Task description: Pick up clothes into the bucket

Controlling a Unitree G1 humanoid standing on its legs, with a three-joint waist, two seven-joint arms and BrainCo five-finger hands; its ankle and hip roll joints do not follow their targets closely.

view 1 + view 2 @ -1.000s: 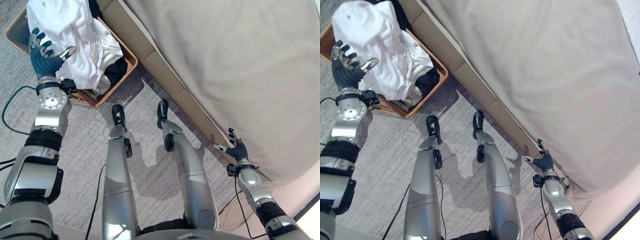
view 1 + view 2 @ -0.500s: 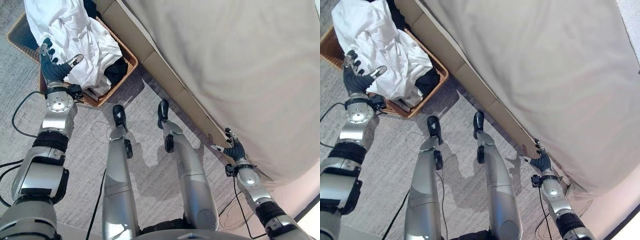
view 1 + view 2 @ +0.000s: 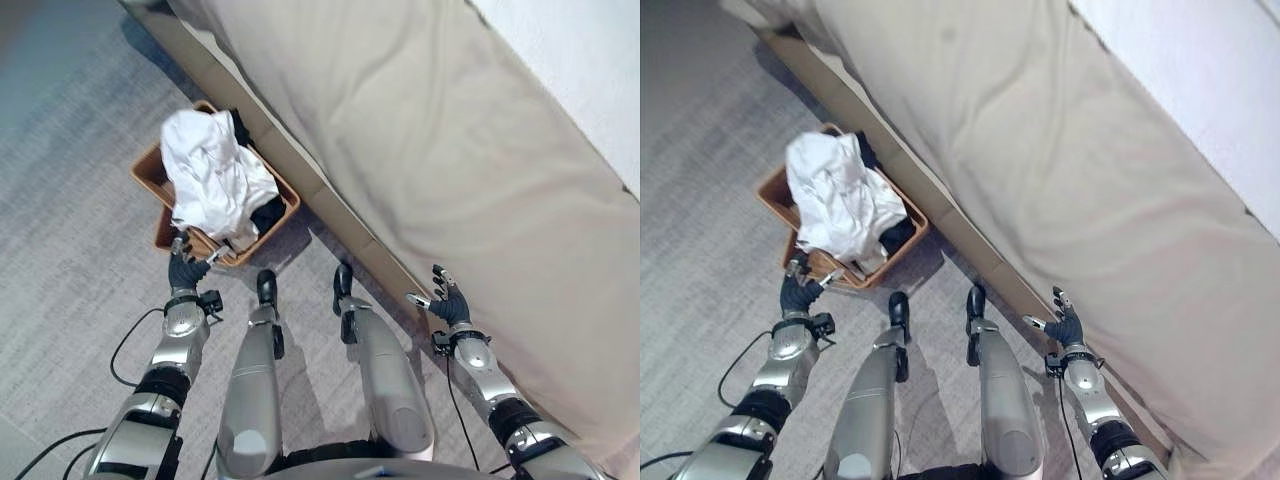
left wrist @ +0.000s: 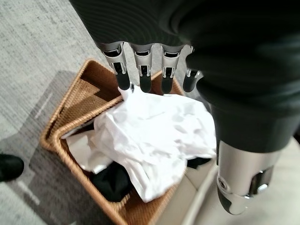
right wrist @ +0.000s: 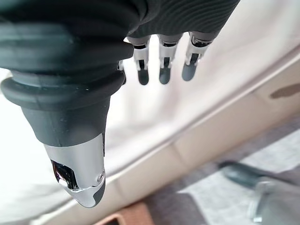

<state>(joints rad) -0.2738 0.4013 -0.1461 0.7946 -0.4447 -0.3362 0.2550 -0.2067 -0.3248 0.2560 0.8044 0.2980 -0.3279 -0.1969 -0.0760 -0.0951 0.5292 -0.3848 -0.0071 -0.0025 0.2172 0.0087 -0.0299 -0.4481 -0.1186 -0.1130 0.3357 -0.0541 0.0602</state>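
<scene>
White shirt (image 3: 212, 180) hides most of wicker basket (image 3: 150, 178)

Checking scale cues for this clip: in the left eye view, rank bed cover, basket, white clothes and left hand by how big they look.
1. Bed cover, by far.
2. Basket and white clothes: too alike to rank, the clothes hiding much of it.
3. Left hand, smallest.
</scene>
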